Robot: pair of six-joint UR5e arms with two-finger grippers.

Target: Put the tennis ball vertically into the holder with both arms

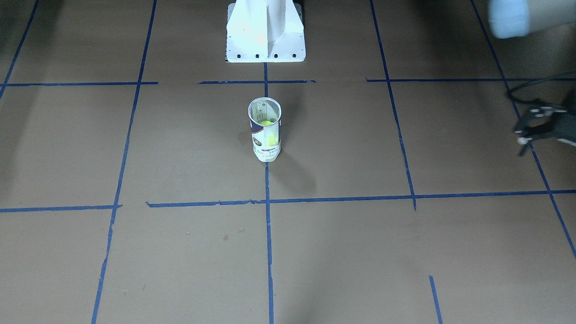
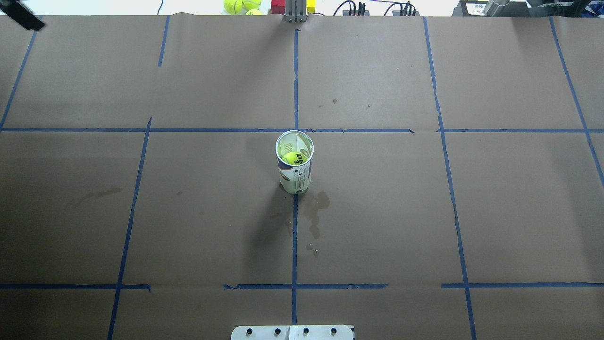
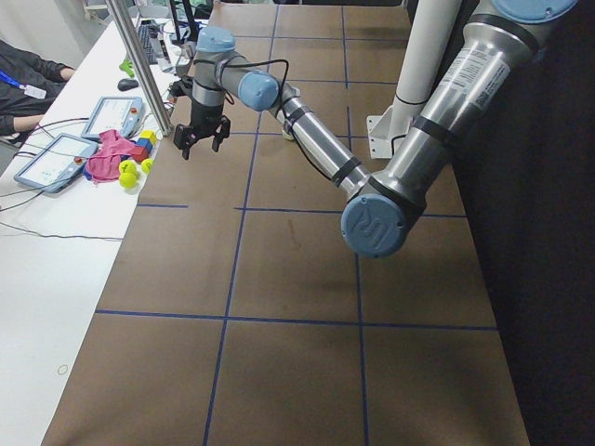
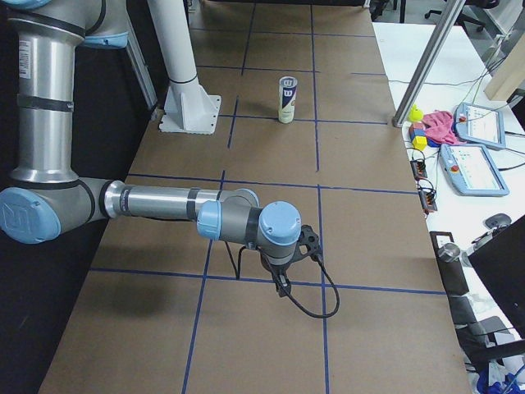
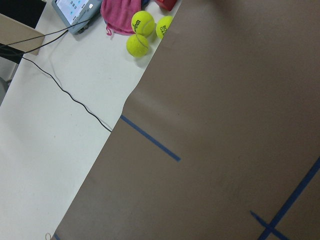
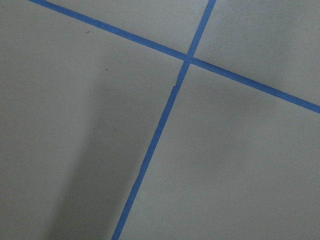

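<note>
The holder [image 1: 264,135] is a clear can with a white and navy label, standing upright at the middle of the brown table. A yellow-green tennis ball [image 2: 293,158] sits inside it, seen through the open top. The holder also shows in the exterior right view [image 4: 286,99]. My left gripper [image 1: 524,135] is far from the holder, near the table's edge. Its fingers are spread and it is empty; it also shows in the exterior left view [image 3: 200,147]. My right gripper [image 4: 283,283] hangs well above the table far from the holder. It is open.
The white pedestal base [image 1: 265,40] stands behind the holder. Spare tennis balls [image 5: 142,22], a pink cloth [image 5: 117,10] and tablets [image 3: 56,158] lie on the white side table beyond the brown paper. A metal post [image 2: 295,9] stands at the far edge.
</note>
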